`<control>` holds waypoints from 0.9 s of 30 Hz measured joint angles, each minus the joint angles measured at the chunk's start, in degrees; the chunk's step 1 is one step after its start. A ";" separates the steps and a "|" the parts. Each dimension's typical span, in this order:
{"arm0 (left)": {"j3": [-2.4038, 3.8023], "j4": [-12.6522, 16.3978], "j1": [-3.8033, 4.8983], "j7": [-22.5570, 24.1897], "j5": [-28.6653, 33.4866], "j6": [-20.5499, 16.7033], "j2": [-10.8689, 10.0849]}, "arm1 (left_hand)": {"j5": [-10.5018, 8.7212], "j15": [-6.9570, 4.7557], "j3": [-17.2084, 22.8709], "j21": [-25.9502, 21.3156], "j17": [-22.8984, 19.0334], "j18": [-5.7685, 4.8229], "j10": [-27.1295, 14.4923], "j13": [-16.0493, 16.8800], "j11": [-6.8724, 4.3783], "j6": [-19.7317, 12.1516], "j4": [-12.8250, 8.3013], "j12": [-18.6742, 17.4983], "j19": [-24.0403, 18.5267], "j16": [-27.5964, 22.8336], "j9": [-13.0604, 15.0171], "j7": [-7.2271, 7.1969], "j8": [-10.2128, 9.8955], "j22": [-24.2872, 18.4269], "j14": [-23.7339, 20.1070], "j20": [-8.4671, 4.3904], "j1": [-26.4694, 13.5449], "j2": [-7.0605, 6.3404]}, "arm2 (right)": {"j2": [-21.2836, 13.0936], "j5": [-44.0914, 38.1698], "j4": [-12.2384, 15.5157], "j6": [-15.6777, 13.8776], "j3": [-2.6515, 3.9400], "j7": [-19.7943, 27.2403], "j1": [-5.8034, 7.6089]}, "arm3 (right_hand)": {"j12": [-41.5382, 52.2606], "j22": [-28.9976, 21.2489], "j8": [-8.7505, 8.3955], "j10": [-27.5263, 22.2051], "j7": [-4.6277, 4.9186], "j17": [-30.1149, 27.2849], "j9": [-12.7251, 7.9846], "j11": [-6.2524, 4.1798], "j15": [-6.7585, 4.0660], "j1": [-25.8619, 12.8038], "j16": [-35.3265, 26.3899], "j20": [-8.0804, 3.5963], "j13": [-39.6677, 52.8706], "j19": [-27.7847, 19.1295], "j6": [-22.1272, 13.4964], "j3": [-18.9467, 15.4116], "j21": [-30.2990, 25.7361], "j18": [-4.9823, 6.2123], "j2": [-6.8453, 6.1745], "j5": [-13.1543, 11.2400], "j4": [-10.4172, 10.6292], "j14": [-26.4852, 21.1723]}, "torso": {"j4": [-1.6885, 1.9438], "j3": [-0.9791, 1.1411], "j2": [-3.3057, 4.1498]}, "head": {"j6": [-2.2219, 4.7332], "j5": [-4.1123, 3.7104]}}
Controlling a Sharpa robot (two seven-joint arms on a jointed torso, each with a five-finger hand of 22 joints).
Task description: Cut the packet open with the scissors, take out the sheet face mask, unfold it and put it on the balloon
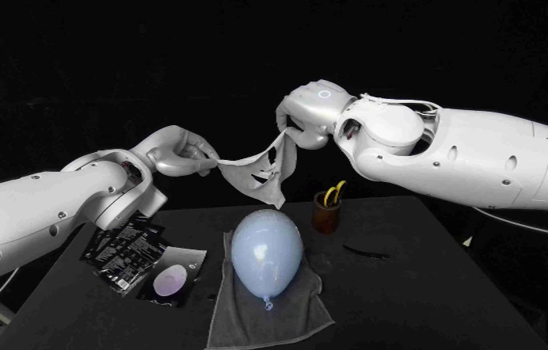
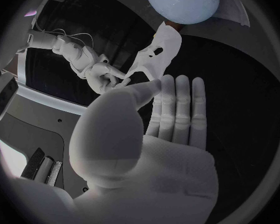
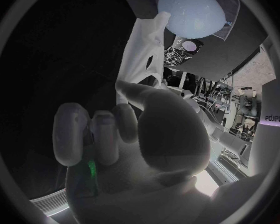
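Sheet face mask (image 1: 265,172), pinched at its upper edge by the fingers of left hand (image 1: 183,156) and right hand (image 1: 304,117), hung stretched left–right above the balloon (image 1: 266,251); balloon's knot pointed near.

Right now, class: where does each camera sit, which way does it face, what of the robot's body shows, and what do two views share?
Head view: on the robot's head, looking down at the table; both arms show, the left hand and right hand holding the mask between them.
Left wrist view: behind the left hand, facing past its palm toward the mask and balloon.
Right wrist view: behind the right hand, facing past its fingers toward the same two.
Shared: both wrist views show mask and balloon.
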 measured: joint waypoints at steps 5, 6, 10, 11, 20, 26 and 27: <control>-0.06 -0.31 -0.20 0.02 0.34 -0.01 0.44 | 0.00 0.20 -1.27 -0.70 -0.01 0.00 -0.43 -0.01 0.17 -0.60 0.45 -0.01 -0.09 0.29 -0.40 0.21 -1.07 -0.70 -0.41 0.09 0.22 -0.64 | 0.62 -0.03 -0.56 0.05 0.01 -0.45 0.01 | 0.00 0.00 -0.03 0.00 0.00 0.00 0.00 0.00 0.00 0.00 -0.02 0.00 0.01 0.00 0.00 0.00 0.00 0.00 0.00 -0.08 0.00 0.00 | 0.02 -0.01 0.01 | -0.10 -0.14; -0.08 -0.36 -0.22 0.02 0.39 -0.01 0.46 | 0.00 0.16 -1.34 -0.70 -0.01 0.00 -0.50 -0.01 0.11 -0.60 0.51 -0.01 -0.16 0.29 -0.49 0.21 -1.24 -0.78 -0.45 0.16 0.34 -0.76 | 0.72 -0.03 -0.63 0.07 0.01 -0.51 0.01 | -0.01 0.01 -0.04 -0.01 0.00 0.00 0.00 0.00 0.00 0.00 -0.03 0.00 0.01 -0.01 0.00 0.00 0.00 0.00 0.00 -0.08 0.00 0.00 | 0.03 -0.01 0.01 | -0.15 -0.19; -0.11 -0.78 -0.29 0.02 0.50 0.03 0.50 | 0.00 0.41 -2.50 -2.00 -0.01 0.66 -0.81 -0.01 0.39 -1.01 1.24 -0.01 -0.13 0.66 -1.07 0.61 -2.46 -1.62 -0.83 0.23 0.41 -1.88 | 1.08 -0.04 -0.88 0.20 0.01 -0.76 0.01 | -0.01 0.02 -0.09 -0.01 0.00 0.00 0.00 0.00 0.00 0.00 -0.17 0.01 0.01 -0.01 0.00 0.00 0.00 0.00 0.00 -0.09 0.00 0.00 | 0.03 0.00 0.01 | -0.25 -0.34; -0.12 -0.96 -0.31 0.02 0.53 0.04 0.50 | 0.00 0.42 -2.62 -2.03 -0.01 0.66 -0.81 -0.01 0.39 -1.01 1.29 -0.01 0.04 0.67 -1.12 0.61 -2.55 -1.73 -0.99 0.40 0.36 -1.91 | 1.14 -0.05 -0.92 0.26 0.01 -0.82 0.01 | -0.01 0.02 -0.11 -0.01 0.00 0.00 0.00 0.00 0.00 0.00 -0.16 0.01 0.02 -0.01 0.00 0.00 0.00 0.00 0.00 -0.10 0.00 0.00 | 0.03 0.00 0.01 | -0.28 -0.36; -0.15 -2.10 -0.49 0.02 0.73 0.15 0.64 | 0.00 0.93 -4.17 -4.09 -0.16 0.66 -2.28 -0.57 1.02 -1.53 2.12 -0.65 0.56 1.17 -1.68 1.12 -4.19 -3.43 -2.14 0.92 0.79 -3.48 | 1.61 -0.05 -1.35 0.92 0.01 -1.17 0.01 | -0.01 0.04 -0.22 -0.01 0.00 -0.05 0.00 -0.01 0.00 0.00 0.01 0.02 -0.02 -0.02 0.00 -0.01 0.00 0.00 0.00 -0.13 -0.01 0.00 | 0.03 -0.01 0.01 | -0.53 -0.62; -0.18 -2.53 -0.99 0.06 0.77 0.53 0.90 | 0.00 1.33 -5.69 -5.80 -0.33 0.64 -3.16 -1.25 1.32 -2.65 2.52 -1.42 0.95 1.40 -1.99 1.43 -5.50 -4.73 -2.96 1.32 1.23 -4.37 | 1.92 -0.10 -1.73 1.48 0.01 -1.40 0.02 | -0.02 0.05 -0.07 -0.02 0.01 -0.04 0.00 -0.01 0.00 0.00 0.00 0.10 -0.03 -0.10 -0.01 -0.01 0.00 0.00 0.00 0.07 -0.02 0.00 | 0.03 -0.02 0.04 | -0.80 -0.77; -0.18 -2.58 -1.08 0.06 0.78 0.62 0.93 | 0.00 1.33 -5.84 -5.94 -0.36 0.63 -3.16 -1.35 1.32 -2.79 2.69 -1.46 0.96 1.44 -2.05 1.57 -5.50 -4.92 -2.96 1.32 1.01 -4.59 | 1.94 -0.11 -1.76 1.55 0.01 -1.43 0.02 | -0.02 0.05 -0.07 -0.01 0.02 -0.04 0.00 0.00 0.00 0.00 0.00 0.10 -0.03 -0.10 -0.02 -0.01 0.00 0.00 0.00 0.07 -0.02 0.00 | 0.03 -0.04 0.05 | -0.86 -0.80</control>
